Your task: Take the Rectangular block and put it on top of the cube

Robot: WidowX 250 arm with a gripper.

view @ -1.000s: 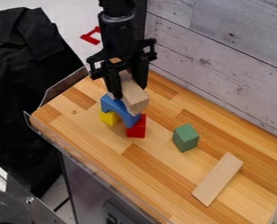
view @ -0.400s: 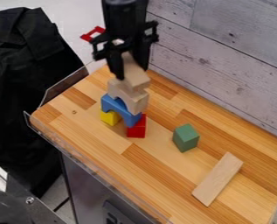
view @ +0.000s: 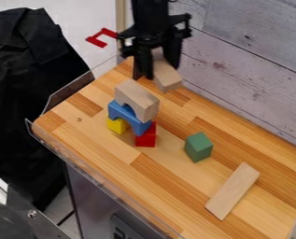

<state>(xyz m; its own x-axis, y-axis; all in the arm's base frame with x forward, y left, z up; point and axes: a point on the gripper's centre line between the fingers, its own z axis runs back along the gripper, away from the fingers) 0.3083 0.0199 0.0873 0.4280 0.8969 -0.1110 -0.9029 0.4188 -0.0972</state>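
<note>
The black gripper [view: 160,68] hangs over the back of the wooden counter, shut on a plain wooden rectangular block [view: 168,79] that juts out from between its fingers. This block is up and to the right of the stack, apart from it. The green cube [view: 199,147] sits alone on the counter, right of the stack and well below the gripper in the view. A flat, longer wooden rectangular piece [view: 233,190] lies toward the lower right.
The stack has a plain wooden arch [view: 137,98] on a blue arch [view: 128,117], which rests over a yellow block [view: 117,125] and a red block [view: 146,135]. A clear guard [view: 100,179] edges the counter [view: 175,186]; a plank wall [view: 247,70] stands behind.
With the wooden block in it, the gripper has risen off the stack and shifted right, uncovering the plain arch. The stack, green cube and flat piece have stayed put.
</note>
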